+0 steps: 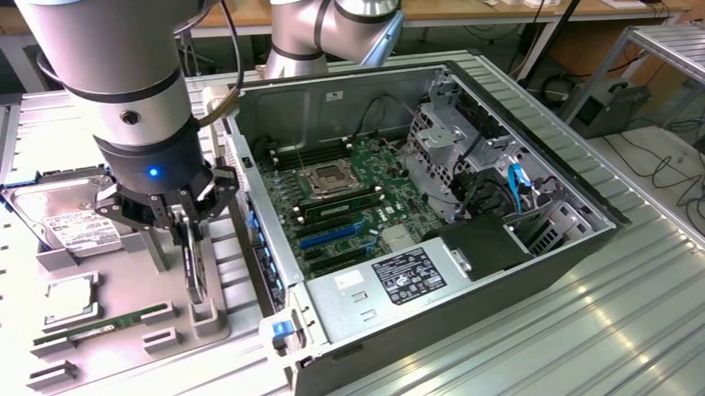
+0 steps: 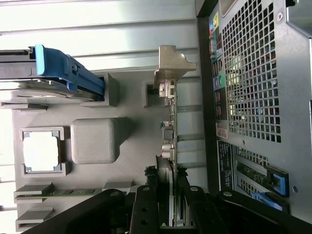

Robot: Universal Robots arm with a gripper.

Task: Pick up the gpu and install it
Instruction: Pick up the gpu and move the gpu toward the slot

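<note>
Gripper (image 2: pixel 166 204) sits astride the upper edge of the gpu (image 2: pixel 167 131); it clamps the card. Held on edge above the grey holder tray (image 2: pixel 131 141), just beside the computer case (image 2: pixel 253 73), the card runs lengthwise parallel to the case's vented panel, metal bracket (image 2: pixel 171 63) at the end away from the gripper.

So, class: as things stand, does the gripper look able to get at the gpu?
Yes: the gripper sits right over the gpu, which it holds on edge above the grey tray, nothing between them.
</note>
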